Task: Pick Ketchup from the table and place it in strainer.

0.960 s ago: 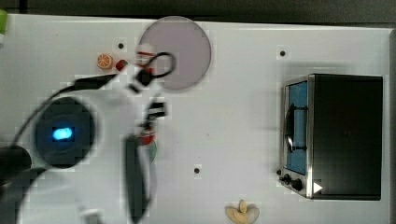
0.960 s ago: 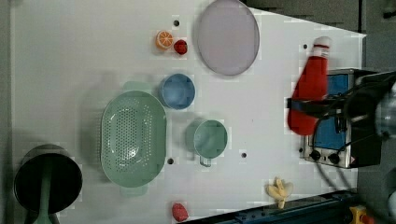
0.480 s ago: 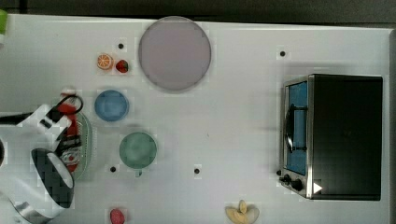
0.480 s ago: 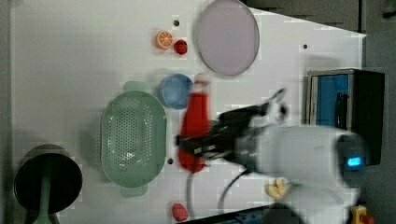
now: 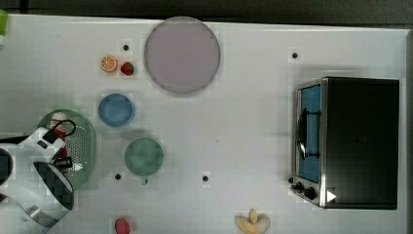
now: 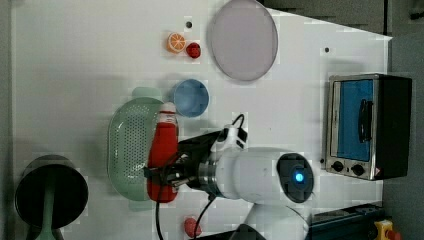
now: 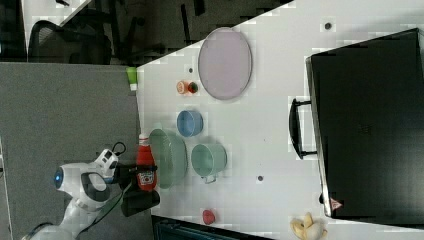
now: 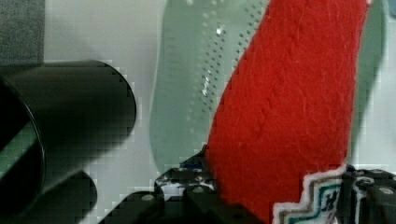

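1. I see the gripper (image 6: 165,177) with its fingers clamped on the lower body of the ketchup (image 6: 162,155).
2. Ketchup sits over the strainer (image 6: 127,145), cap toward the blue bowl (image 6: 191,98) in the left view.
3. Right view: bottle (image 7: 145,167) at the strainer's (image 7: 167,157) rim; whether it touches the mesh I can't tell.
4. Green cup (image 5: 143,156) stands near on the surface (image 5: 243,122).

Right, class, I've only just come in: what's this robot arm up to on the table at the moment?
The arm's claw is shut on the red ketchup bottle and holds it over the pale green strainer. The bottle has not been let go. Close by stand a blue bowl and a green cup, untouched.
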Action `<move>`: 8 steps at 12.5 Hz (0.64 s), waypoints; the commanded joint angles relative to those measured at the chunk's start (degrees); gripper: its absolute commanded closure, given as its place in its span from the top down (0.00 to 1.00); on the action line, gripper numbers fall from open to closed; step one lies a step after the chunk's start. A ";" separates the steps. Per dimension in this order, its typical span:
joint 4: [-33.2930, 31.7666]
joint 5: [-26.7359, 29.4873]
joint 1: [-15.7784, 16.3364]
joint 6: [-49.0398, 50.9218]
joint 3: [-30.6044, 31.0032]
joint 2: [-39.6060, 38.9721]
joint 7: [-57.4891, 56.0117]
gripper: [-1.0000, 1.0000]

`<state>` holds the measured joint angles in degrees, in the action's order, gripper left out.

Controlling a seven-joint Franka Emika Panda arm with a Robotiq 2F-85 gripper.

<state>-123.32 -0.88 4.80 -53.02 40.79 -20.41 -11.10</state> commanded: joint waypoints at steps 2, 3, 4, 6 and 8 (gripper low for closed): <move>1.30 -2.92 0.90 -4.57 -1.11 -4.88 11.71 0.63; 1.32 -4.07 1.02 -4.63 -1.16 -5.54 12.95 0.67; 1.21 -5.12 1.06 -4.53 -1.40 -5.59 13.07 0.76; 0.89 -6.95 0.95 -6.30 -1.94 -5.47 13.22 0.99; 0.99 -6.69 0.58 -6.80 -1.94 -3.97 14.63 1.00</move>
<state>-123.77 -7.11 5.42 -58.41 38.10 -27.64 -0.88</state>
